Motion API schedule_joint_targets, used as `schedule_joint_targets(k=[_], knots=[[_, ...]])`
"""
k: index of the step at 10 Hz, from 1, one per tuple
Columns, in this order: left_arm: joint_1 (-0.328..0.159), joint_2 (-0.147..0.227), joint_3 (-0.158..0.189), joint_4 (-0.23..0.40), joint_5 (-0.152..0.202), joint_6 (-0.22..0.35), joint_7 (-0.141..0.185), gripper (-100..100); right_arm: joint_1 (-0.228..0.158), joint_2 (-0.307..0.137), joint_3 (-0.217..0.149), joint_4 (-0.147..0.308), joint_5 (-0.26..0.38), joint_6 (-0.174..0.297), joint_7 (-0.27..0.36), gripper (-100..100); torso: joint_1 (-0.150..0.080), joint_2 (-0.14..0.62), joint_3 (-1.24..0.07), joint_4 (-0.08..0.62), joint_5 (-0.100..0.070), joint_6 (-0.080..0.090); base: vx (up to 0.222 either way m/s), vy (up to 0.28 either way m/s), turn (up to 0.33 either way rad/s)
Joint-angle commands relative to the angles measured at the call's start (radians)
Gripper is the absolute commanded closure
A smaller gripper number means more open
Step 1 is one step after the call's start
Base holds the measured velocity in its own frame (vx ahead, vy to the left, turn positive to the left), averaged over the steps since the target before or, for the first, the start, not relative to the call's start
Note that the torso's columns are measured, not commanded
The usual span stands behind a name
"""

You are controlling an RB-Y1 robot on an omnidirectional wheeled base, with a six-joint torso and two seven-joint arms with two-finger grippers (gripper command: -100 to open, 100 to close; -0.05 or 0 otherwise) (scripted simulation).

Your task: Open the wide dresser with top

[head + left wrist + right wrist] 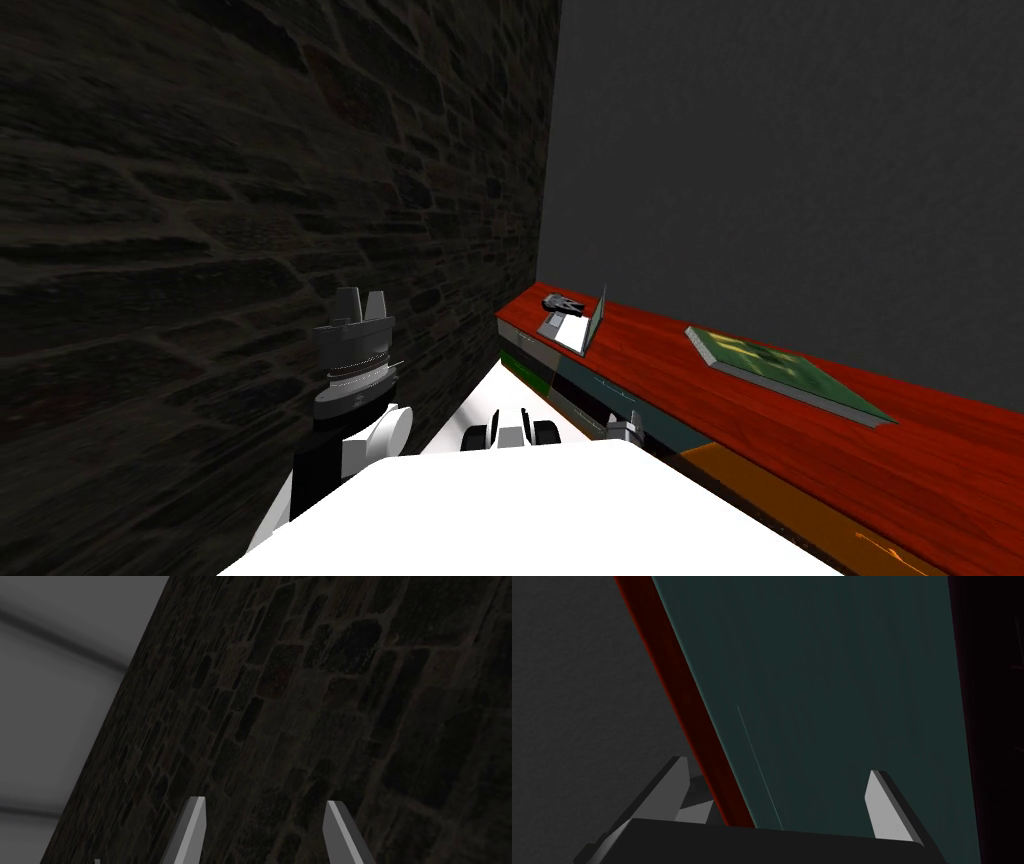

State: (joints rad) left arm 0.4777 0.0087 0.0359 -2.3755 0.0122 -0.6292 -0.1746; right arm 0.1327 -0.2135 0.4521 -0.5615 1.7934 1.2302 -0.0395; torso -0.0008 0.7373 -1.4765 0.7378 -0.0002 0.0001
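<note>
The wide dresser has a red wooden top [900,440] and runs along the grey wall toward the right. Its fronts are a green panel [522,368], a dark teal panel [600,395] and an orange panel [770,500]. My right gripper [622,428] is close against the teal panel [832,691], just under the top's red edge [677,691]. It is open [784,801], and the red edge and part of the teal front lie between its fingers. My left gripper [360,305] is raised beside the brick wall, open [265,826], with nothing in it.
On the dresser top lie a small open laptop [578,325], a dark object [560,302] behind it and a flat green book [785,372]. The dark brick wall [200,200] stands close on the left, meeting the grey wall [800,150] at the corner.
</note>
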Motion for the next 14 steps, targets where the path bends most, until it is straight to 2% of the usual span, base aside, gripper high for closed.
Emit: schedule_joint_targets(k=[1, 3, 5, 6, 7, 8, 9, 10, 11, 14], knots=[[0.0, 0.0, 0.0, 0.0, 0.0, 0.0, 0.0, 0, -0.016, -0.003, 0.013, 0.047, 0.033, 0.043, 0.001, -100, 0.001, 0.001, 0.0, 0.0, 0.0, 0.0, 0.052, -0.013, 0.033], [0.0, 0.0, 0.0, 0.0, 0.0, 0.0, 0.0, 0, -0.032, -0.01, 0.029, 0.095, 0.068, 0.086, 0.003, -100, 0.002, 0.002, 0.001, 0.001, 0.0, 0.0, 0.048, -0.017, 0.096], [0.0, 0.0, 0.0, 0.0, 0.0, 0.0, 0.0, 0, -0.036, -0.011, 0.032, 0.105, 0.076, 0.096, 0.004, -100, 0.0, 0.001, 0.0, 0.0, 0.0, 0.0, 0.039, -0.024, 0.041], [0.0, 0.0, 0.0, 0.0, 0.0, 0.0, 0.0, 0, -0.031, -0.012, 0.03, 0.09, 0.07, 0.088, 0.009, -100, 0.001, 0.001, 0.001, 0.0, 0.0, 0.0, 0.015, -0.01, 0.008], [0.0, 0.0, 0.0, 0.0, 0.0, 0.0, 0.0, 0, -0.051, -0.038, 0.024, 0.085, 0.051, 0.059, 0.013, -100, 0.002, 0.002, 0.001, 0.001, 0.0, 0.0, 0.015, -0.018, 0.052], [0.0, 0.0, 0.0, 0.0, 0.0, 0.0, 0.0, 0, -0.043, -0.026, 0.026, 0.084, 0.059, 0.074, 0.015, -100, 0.001, 0.001, 0.001, 0.001, 0.0, 0.0, 0.0, 0.0, 0.0], [0.0, 0.0, 0.0, 0.0, 0.0, 0.0, 0.0, 0, -0.043, -0.026, 0.026, 0.083, 0.058, 0.071, 0.017, 100, -0.001, 0.0, 0.0, 0.001, 0.0, -0.001, 0.0, 0.0, 0.0], [0.0, 0.0, 0.0, 0.0, 0.0, 0.0, 0.0, 0, -0.047, -0.038, 0.025, 0.073, 0.054, 0.058, 0.021, 100, -0.001, 0.0, 0.0, 0.0, 0.0, 0.0, -0.083, 0.1, 0.0], [0.0, 0.0, 0.0, 0.0, 0.0, 0.0, 0.0, 0, -0.048, -0.042, 0.025, 0.07, 0.053, 0.053, 0.023, 100, 0.009, 0.007, 0.002, 0.004, 0.007, 0.001, -0.119, 0.124, -0.032], [0.0, 0.0, 0.0, 0.0, 0.0, 0.0, 0.0, 0, -0.053, -0.059, 0.024, 0.056, 0.047, 0.035, 0.029, 100, 0.009, 0.007, 0.002, 0.004, 0.007, 0.001, -0.133, 0.13, -0.012]])
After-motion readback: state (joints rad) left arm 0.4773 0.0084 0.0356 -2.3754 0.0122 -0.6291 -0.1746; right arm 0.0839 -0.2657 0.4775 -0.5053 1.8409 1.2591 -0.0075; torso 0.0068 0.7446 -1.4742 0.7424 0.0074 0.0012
